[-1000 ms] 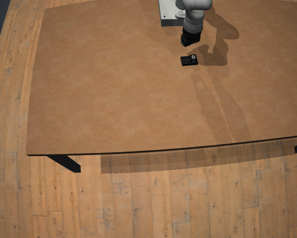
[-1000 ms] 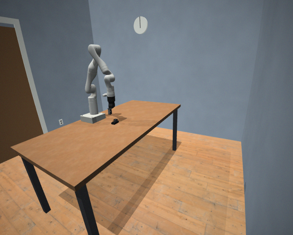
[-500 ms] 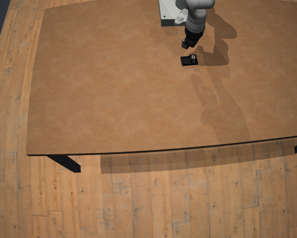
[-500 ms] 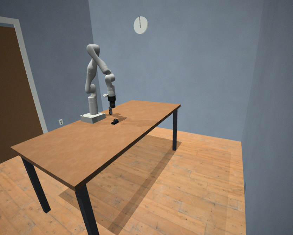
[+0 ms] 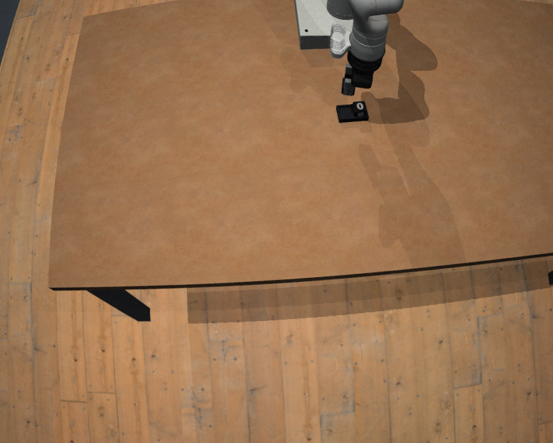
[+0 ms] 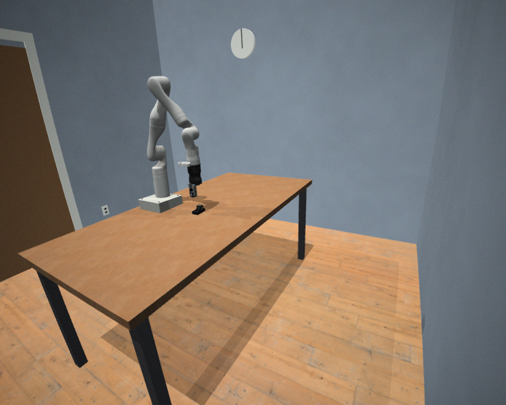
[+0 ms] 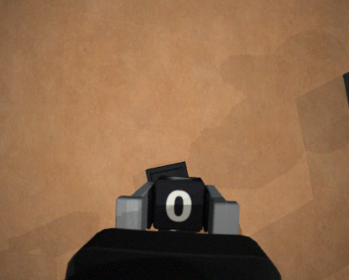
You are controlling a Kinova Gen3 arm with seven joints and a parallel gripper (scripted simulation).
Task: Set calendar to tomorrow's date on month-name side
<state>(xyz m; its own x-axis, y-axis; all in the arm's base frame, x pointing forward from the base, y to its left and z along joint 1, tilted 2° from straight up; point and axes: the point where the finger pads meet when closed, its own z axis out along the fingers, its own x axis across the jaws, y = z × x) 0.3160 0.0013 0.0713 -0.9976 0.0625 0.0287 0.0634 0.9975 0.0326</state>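
Observation:
A black tray lies flat on the table near the arm's base, and it also shows in the exterior view. One black cube stands in the tray's right half with a white 0 on top. The tray's left half is empty. My gripper is shut on the second black cube, whose white 0 faces the wrist camera upright. In the top view the gripper hangs above the table just behind the tray. A dark flat shape shows behind the held cube; I cannot tell what it is.
The arm's grey base block stands on the table just behind the gripper. The arm casts shadows to the right of the tray. A dark edge shows at the right border of the wrist view.

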